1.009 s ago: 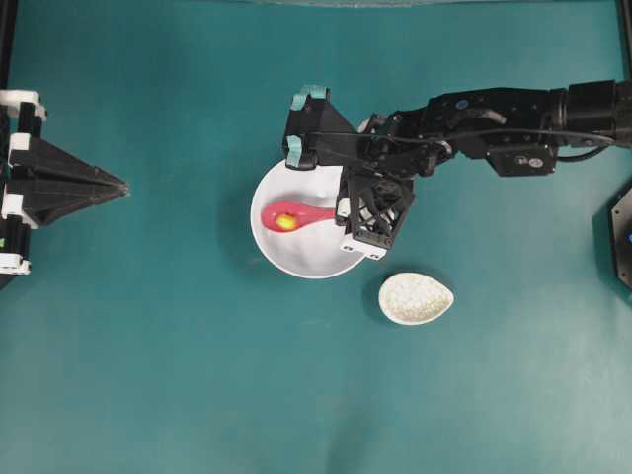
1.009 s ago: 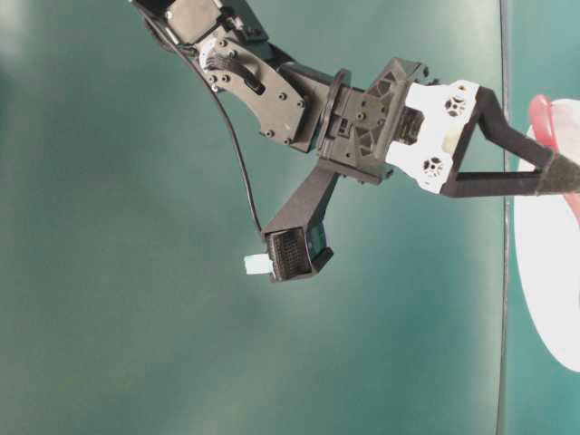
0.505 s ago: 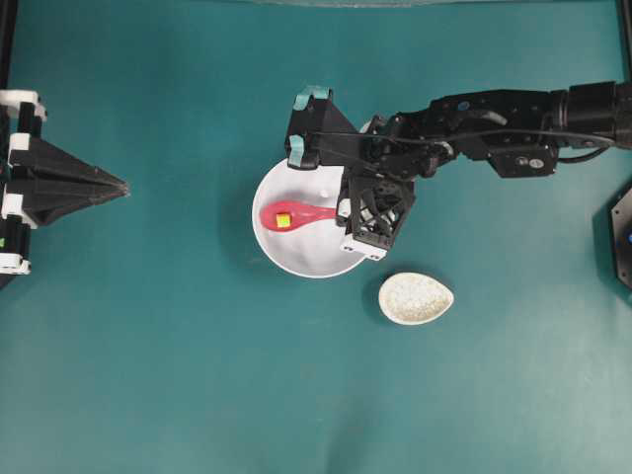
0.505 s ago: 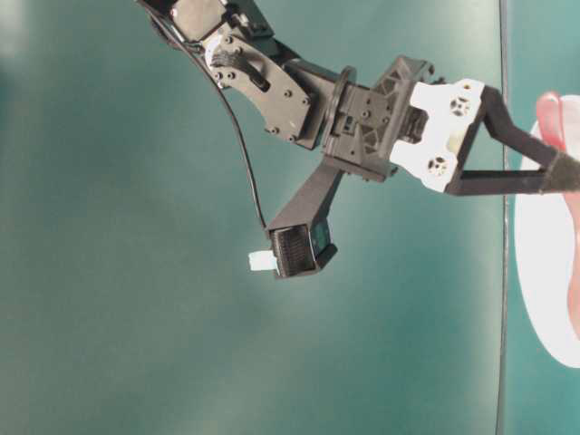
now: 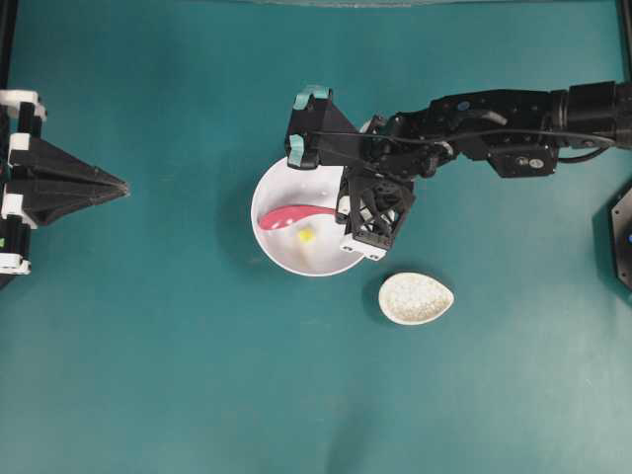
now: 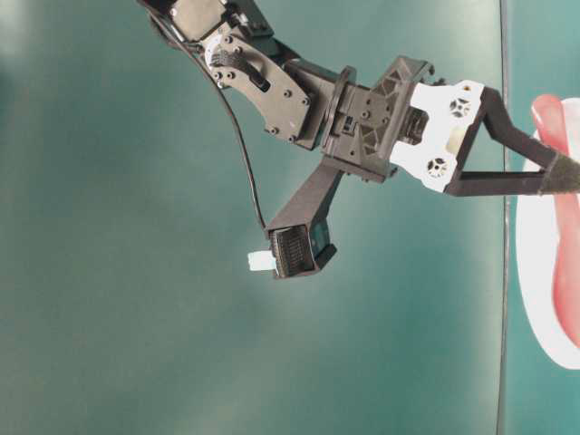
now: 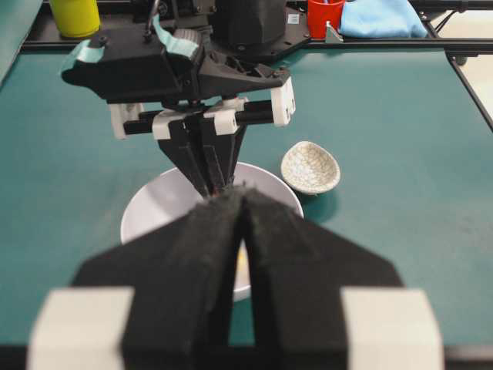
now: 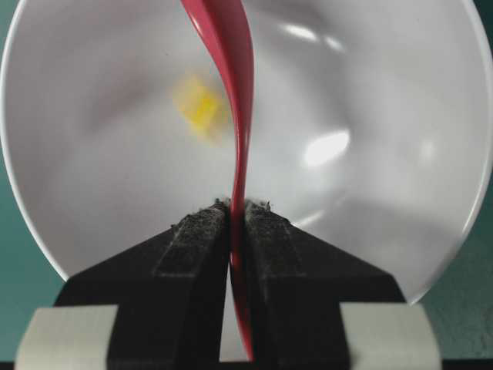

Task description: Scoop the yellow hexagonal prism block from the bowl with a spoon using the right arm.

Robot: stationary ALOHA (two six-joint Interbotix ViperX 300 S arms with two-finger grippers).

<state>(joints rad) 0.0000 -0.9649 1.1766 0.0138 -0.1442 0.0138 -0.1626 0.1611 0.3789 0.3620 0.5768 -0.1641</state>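
Note:
The white bowl (image 5: 286, 255) stands mid-table. My right gripper (image 5: 341, 209) reaches over its right rim and is shut on the handle of the pink-red spoon (image 5: 286, 215). The spoon is rolled onto its edge, so the right wrist view shows it as a thin red blade (image 8: 235, 85) between the pads (image 8: 192, 239). The yellow hexagonal prism block (image 5: 307, 235) lies loose on the bowl floor beside the scoop and looks blurred in the right wrist view (image 8: 202, 108). My left gripper (image 5: 122, 186) stays shut and empty at the far left, pointing at the bowl (image 7: 154, 204).
A small speckled beige dish (image 5: 416, 298) sits just right of and below the bowl. A black fixture (image 5: 622, 232) stands at the right edge. A yellow cup (image 7: 75, 15), a red cup (image 7: 323, 11) and a blue cloth (image 7: 381, 17) lie beyond the mat.
The spoon has rolled from flat onto its edge in my right gripper. The yellow block has dropped out of the scoop onto the bowl floor. The left arm is unmoved.

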